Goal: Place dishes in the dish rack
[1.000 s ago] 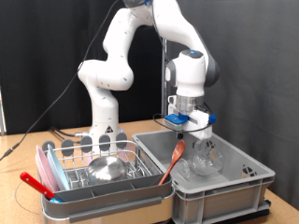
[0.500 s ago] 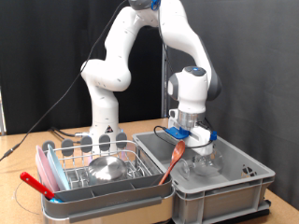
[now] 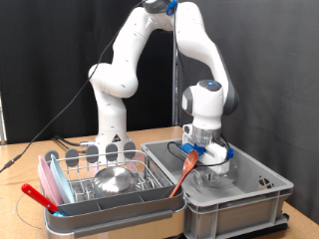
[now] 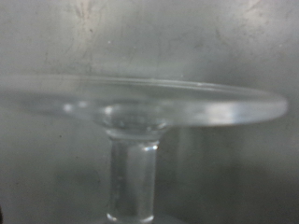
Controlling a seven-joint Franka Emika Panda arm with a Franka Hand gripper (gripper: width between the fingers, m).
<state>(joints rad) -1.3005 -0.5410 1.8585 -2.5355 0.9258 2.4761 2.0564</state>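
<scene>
The claw point(image 3: 208, 165) is low inside the grey bin point(image 3: 254, 189), right at a clear stemmed glass point(image 4: 131, 112) whose round foot and stem fill the wrist view; its fingers are open, not gripping. The steel bowl point(image 3: 114, 179) sits in the dish rack point(image 3: 100, 177) at the exterior view's left.

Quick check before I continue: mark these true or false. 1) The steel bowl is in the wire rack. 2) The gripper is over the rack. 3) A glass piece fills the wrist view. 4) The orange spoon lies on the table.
1) True: the steel bowl sits in the dish rack.
2) False: the gripper is down in the grey bin.
3) True: a stemmed glass piece shows close up.
4) False: the orange spoon leans in the bin.
</scene>
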